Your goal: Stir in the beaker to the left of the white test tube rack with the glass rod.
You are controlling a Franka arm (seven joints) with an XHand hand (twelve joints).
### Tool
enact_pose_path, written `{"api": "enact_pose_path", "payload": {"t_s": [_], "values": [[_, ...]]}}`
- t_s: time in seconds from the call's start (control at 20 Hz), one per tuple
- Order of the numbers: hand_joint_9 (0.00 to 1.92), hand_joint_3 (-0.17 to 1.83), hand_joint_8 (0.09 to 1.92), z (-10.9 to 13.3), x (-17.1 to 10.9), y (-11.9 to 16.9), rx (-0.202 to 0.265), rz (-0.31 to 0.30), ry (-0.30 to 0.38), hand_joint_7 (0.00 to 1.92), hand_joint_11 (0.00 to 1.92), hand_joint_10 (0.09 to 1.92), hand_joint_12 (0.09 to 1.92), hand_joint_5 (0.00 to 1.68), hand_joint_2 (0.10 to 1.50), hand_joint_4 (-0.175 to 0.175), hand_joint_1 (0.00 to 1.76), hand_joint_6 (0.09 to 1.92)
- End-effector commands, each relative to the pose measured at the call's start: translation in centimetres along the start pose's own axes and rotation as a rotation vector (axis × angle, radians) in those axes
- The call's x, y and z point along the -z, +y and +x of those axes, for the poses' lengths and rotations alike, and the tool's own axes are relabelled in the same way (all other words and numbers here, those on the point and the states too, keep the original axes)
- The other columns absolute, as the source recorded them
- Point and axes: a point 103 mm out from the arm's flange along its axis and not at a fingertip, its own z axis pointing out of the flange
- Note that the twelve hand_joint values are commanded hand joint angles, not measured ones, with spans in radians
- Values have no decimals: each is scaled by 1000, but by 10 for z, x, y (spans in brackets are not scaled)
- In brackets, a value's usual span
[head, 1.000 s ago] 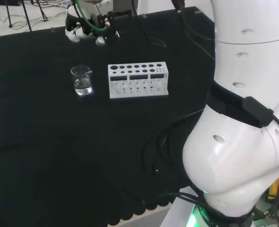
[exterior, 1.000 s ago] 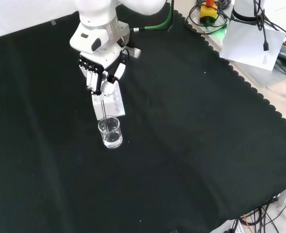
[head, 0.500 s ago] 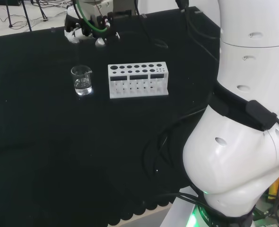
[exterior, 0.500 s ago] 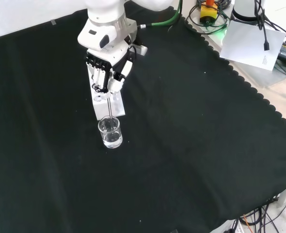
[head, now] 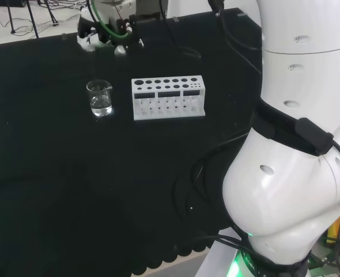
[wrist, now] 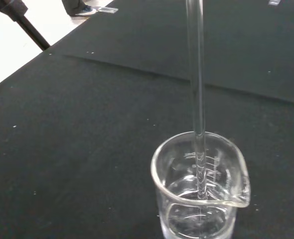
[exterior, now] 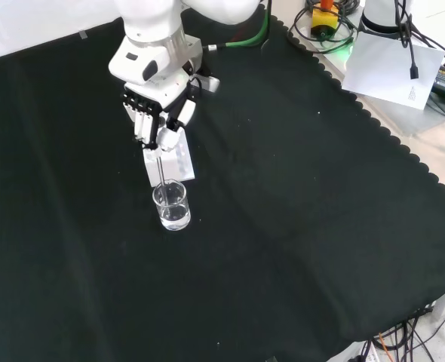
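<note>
In the wrist view, the beaker (wrist: 199, 186) is seen close, standing upright on the black cloth, with clear liquid in its lower part. The glass rod (wrist: 196, 74) is held nearly upright and its lower end is dipped into the liquid inside the beaker.

In the front view, the surface (exterior: 298, 226) is covered by the black cloth, whose scalloped edge is seen at the right. The beaker (exterior: 170, 205) is placed near the middle-left of the cloth, and just behind it the white test tube rack (exterior: 179, 162) is partly hidden by the hand (exterior: 156, 113). The fingers (exterior: 148, 124) are curled around the upper end of the glass rod (exterior: 163, 170), which is grasped above the beaker.

In the head view, the beaker (head: 100, 97) is found to the left of the rack (head: 168, 97), the two apart. Farther off, the hand (head: 104, 34) is seen at the top.

Beyond the cloth, a pale floor with cables, a white sheet and a lit green ring at the arm's base are visible
</note>
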Motion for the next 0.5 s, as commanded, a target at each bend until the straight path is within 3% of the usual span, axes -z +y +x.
{"api": "enact_pose_path", "payload": {"t_s": [0.05, 0.2, 0.5], "values": [[1644, -175, 1088, -13, 5, -9, -22, -5, 1, 1138, 1676, 949, 756, 1175, 1130, -175, 1306, 434], [1643, -175, 1088, -13, 6, -14, -25, -4, -3, 1138, 1676, 949, 756, 1176, 1130, -175, 1306, 434], [1644, -175, 1088, 10, 14, -23, 6, -14, -3, 1138, 1676, 948, 756, 1176, 1130, -175, 1306, 434]]}}
